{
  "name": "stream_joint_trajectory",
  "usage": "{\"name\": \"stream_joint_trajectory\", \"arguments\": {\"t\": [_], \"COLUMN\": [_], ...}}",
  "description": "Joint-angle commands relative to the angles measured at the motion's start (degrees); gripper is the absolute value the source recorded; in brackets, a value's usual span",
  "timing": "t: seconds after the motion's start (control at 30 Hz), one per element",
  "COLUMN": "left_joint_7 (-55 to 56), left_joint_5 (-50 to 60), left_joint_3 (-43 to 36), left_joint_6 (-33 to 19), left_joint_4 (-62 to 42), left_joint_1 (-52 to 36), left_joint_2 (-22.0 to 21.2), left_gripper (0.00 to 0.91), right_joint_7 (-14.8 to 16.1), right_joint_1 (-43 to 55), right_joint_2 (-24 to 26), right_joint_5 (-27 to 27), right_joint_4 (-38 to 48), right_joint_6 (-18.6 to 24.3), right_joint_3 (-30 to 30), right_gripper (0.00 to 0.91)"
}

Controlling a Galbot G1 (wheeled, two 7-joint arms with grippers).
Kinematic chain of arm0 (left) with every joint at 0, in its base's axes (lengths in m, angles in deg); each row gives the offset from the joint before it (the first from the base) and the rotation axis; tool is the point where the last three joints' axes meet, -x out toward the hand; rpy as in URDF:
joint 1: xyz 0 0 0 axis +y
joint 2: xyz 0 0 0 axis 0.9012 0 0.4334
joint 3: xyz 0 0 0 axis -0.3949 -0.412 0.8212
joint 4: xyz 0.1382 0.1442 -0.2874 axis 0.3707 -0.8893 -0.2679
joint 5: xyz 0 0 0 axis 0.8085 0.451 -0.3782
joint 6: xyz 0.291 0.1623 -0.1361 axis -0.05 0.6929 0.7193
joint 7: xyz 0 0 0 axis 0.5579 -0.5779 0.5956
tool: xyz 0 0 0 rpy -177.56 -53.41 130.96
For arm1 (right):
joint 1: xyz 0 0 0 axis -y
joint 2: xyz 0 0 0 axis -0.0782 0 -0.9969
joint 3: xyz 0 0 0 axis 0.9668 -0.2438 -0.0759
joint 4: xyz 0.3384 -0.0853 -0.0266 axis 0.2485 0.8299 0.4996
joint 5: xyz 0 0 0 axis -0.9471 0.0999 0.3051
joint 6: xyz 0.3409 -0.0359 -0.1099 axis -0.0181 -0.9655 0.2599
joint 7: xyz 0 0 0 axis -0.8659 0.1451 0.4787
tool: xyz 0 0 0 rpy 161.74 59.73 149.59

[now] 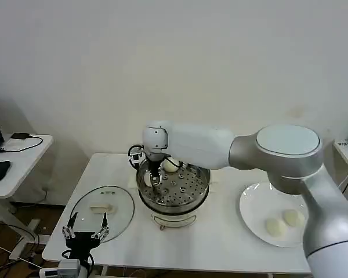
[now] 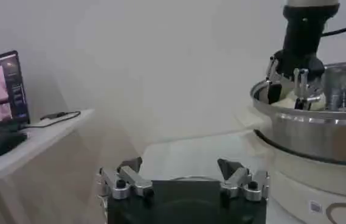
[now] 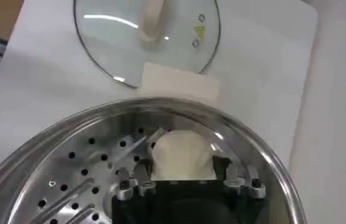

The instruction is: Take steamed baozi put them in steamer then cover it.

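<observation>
Steam tray and arm hide much of what lies inside the steamer (image 1: 174, 194): in the head view the right arm's white forearm crosses above its far rim, and the right gripper (image 1: 153, 180) reaches down into the pot at about nine o'clock of the tray, covering most of the baozi between its open fingers. The right wrist view shows that bun sitting between the two fingers, resting on the perforated tray close to the wall. A second bun (image 1: 170, 165) peeps out at roughly eleven o'clock of the tray, partly cut off by the arm. Whether the bun between the fingers touches the wall cannot be told.

Two more buns (image 1: 283, 222) lie side by side on the white plate (image 1: 252, 208), at three o'clock from the steamer on the white table (image 1: 220, 249).

At nine o'clock from the steamer the cover (image 1: 104, 211) lies flat on the table, handle up; its cream bar handle (image 1: 102, 207) runs nearly across the head view, from nine to three o'clock.

Left gripper (image 1: 85, 234) hangs at the table's near edge, at six o'clock of the cover, fingers spread wide and empty.
</observation>
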Motion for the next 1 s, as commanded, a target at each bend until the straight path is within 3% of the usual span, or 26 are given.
{"name": "stream_joint_trajectory", "arguments": {"t": [0.03,0.3,0.33,0.53,0.73,0.83,0.97,1.0], "left_joint_7": [0.0,-0.1,-0.2,-0.4,-0.7,-0.7,-0.9,-0.9], "left_joint_5": [0.1,0.1,0.1,0.2,-0.4,-2.0,-2.1,-2.1], "left_joint_3": [-0.2,-0.7,-0.6,-1.1,-0.8,-0.6,-0.4,-0.3], "left_joint_6": [0.1,0.3,0.3,0.8,1.1,1.2,1.2,1.1], "left_joint_4": [-0.1,-0.5,-0.5,0.4,1.5,1.6,1.5,1.6], "left_joint_1": [-0.1,-0.2,0.0,0.3,1.1,1.9,2.4,2.6], "left_joint_2": [-0.1,-0.2,-0.1,0.4,1.7,2.4,2.3,2.3], "left_gripper": [0.907,0.907,0.907,0.907,0.907,0.907,0.907,0.907], "right_joint_7": [0.0,-1.1,-1.1,0.2,2.7,4.7,6.0,6.7], "right_joint_1": [2.0,10.0,12.9,18.6,17.6,15.0,11.9,8.6], "right_joint_2": [2.1,12.3,17.1,33.7,50.6,58.4,63.9,65.8], "right_joint_5": [-0.4,-3.1,-2.9,-0.3,10.0,16.7,21.3,24.6], "right_joint_4": [-3.5,-15.8,-20.1,-31.0,-38.3,-40.3,-41.1,-41.1], "right_joint_6": [-0.2,-0.6,-0.2,2.0,5.9,10.2,13.9,15.8], "right_joint_3": [-0.3,-0.8,-1.4,-3.5,-5.0,-3.4,-1.7,0.1], "right_gripper": [0.907,0.907,0.907,0.907,0.907,0.907,0.907,0.907]}}
